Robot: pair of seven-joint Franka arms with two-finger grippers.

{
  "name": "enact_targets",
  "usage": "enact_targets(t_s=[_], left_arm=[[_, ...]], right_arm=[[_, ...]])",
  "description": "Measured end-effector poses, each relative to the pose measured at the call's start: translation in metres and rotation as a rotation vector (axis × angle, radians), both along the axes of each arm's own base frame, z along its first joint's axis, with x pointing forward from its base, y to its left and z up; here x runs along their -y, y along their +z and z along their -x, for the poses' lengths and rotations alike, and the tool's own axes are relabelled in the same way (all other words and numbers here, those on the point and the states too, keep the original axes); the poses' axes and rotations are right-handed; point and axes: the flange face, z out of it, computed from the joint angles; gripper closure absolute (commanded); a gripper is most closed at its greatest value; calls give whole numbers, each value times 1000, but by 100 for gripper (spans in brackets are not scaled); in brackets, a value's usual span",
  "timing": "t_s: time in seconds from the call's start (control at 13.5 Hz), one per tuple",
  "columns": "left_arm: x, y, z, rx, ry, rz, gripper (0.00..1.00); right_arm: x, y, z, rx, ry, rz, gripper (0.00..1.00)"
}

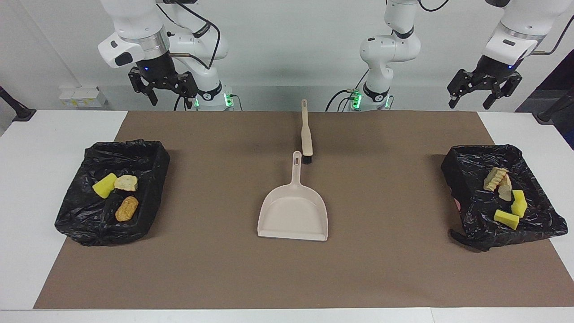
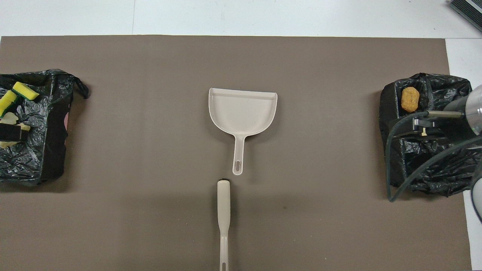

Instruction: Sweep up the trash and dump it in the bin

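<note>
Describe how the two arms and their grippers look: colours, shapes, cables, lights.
Both arms are glossy white with rounded joints, dark grey round caps and black cables looping along them. Each wrist ends in a silver ring and a black cylinder with a small blue light. The right gripper and left gripper are black linkage frames. Green lights glow at both bases.

My left claw [image 1: 480, 95] raised high, pointing down, fingers spread, holding nothing, my right claw [image 1: 163, 92] likewise raised, pointing down, fingers apart and empty, both arms bent upward from their bases, wrists hanging near vertical
</note>
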Motion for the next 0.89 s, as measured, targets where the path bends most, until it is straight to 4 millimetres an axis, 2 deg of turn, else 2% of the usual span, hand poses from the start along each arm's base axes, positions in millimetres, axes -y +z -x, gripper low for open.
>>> enact_targets(t_s=[0.89], left_arm=[[2, 0, 3, -12, 16, 1, 0]], right_arm=[[1, 0, 0, -1, -2, 0, 0]])
